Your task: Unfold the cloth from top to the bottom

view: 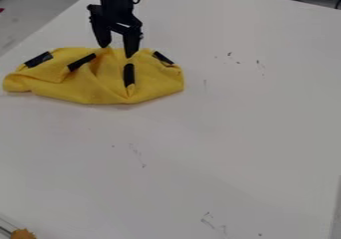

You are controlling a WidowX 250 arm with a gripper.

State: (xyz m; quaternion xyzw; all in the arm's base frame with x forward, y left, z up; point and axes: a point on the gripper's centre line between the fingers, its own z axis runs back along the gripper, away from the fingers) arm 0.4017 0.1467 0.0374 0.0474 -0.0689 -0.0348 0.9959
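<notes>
Tabletop [233, 118], flat and white, serves as the work surface and extends past the right side of the view; grey floor [40, 4] lies beyond its upper-left edge. Yellow fabric cloth [80, 91] is located on the upper-left part of the surface, folded and bunched into a wide, shallow shape, its long dimension running left to right. Its near edge bows outward; creases converge below the gripper, and the left end forms a rounded, folded lobe. Black two-finger gripper [116, 52] points downward at the cloth's far edge, left of the view's centre. Gripper state: released, with the two fingers spread apart and their tips over the yellow fabric; contact between tips and fabric cannot be determined. Four short black strips [129, 75] are distributed across the cloth, each at a different angle. Small orange-brown object [23, 234] is positioned at the lower-left corner. Fine dark marks [208, 223] are scattered on the tabletop.
</notes>
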